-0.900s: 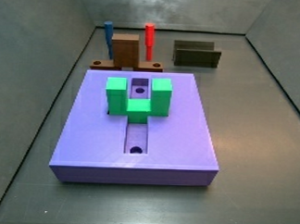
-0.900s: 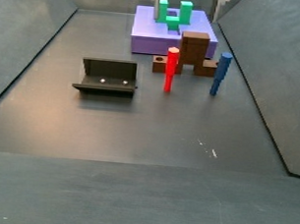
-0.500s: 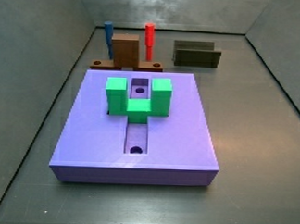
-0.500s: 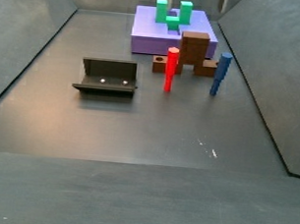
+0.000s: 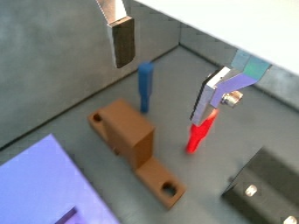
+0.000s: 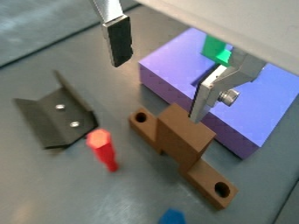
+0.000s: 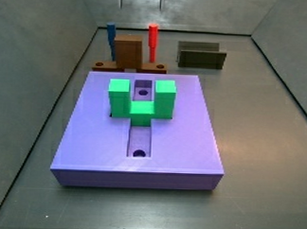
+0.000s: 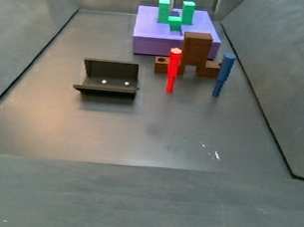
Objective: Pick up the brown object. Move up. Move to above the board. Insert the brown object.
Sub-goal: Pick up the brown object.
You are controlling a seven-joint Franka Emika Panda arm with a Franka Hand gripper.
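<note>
1. Gripper (image 6: 163, 74) is hovering above the brown object (image 6: 184, 145), fingers (image 6: 118, 42) spread apart, nothing between them, positioned for descent.
2. Brown object is resting on the floor just beside the board (image 6: 205, 79), ungrasped.

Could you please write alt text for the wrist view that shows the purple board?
The gripper hangs open and empty above the brown object, which lies on the grey floor beside the board. A red peg and a dark open box stand nearby.
</note>
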